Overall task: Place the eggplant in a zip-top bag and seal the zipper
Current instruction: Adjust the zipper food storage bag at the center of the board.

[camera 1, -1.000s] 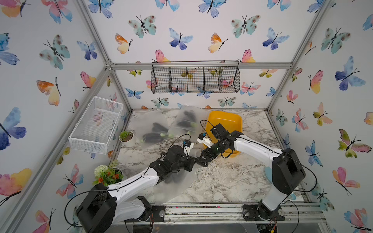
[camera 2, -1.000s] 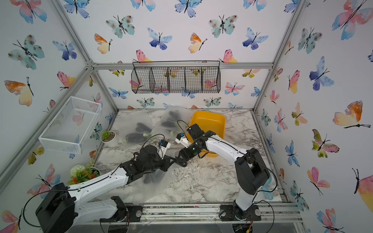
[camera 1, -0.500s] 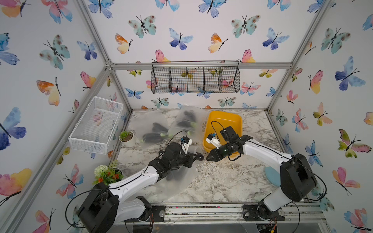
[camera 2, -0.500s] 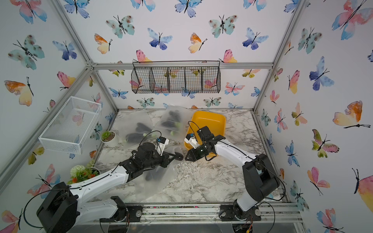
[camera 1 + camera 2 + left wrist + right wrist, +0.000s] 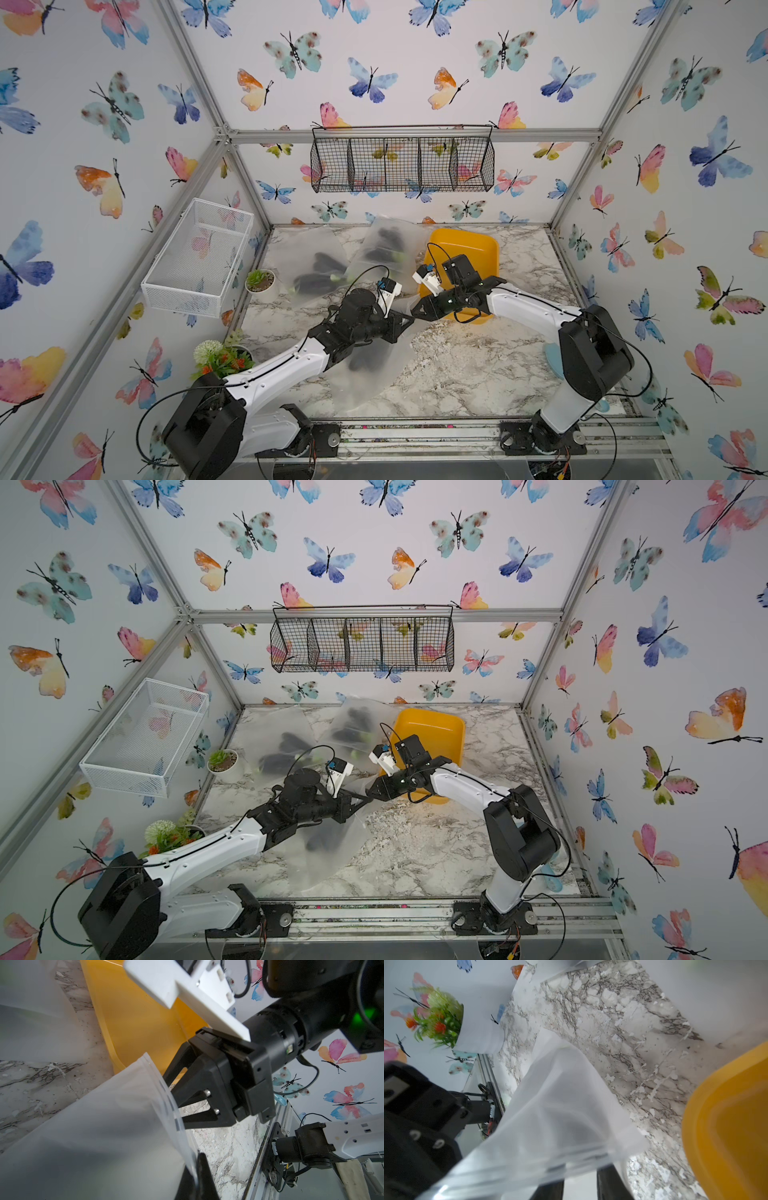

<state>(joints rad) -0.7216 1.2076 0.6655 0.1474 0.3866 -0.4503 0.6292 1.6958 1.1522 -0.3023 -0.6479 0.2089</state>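
Note:
A frosted zip-top bag (image 5: 374, 374) lies in the middle of the marble table, partly under my left arm. The dark eggplant (image 5: 370, 359) shows through the bag in both top views (image 5: 324, 839). My left gripper (image 5: 408, 321) is shut on the zipper edge at the bag's raised mouth (image 5: 162, 1084), its fingertips pinching the film (image 5: 196, 1160). My right gripper (image 5: 415, 311) faces it tip to tip. It is open, and the zipper strip (image 5: 550, 1159) lies across its two fingers (image 5: 610, 1184).
An empty yellow tub (image 5: 469, 249) stands just behind my right gripper. Two more bags with dark eggplants (image 5: 320, 270) (image 5: 386, 249) lie at the back. A small plant pot (image 5: 259, 280) and a flower pot (image 5: 220, 357) stand on the left. Wire baskets (image 5: 199, 257) (image 5: 403, 160) hang on the walls.
My right gripper drew away toward the tub half a second ago and has come back to the bag's mouth. My left gripper has kept its hold and barely shifted.

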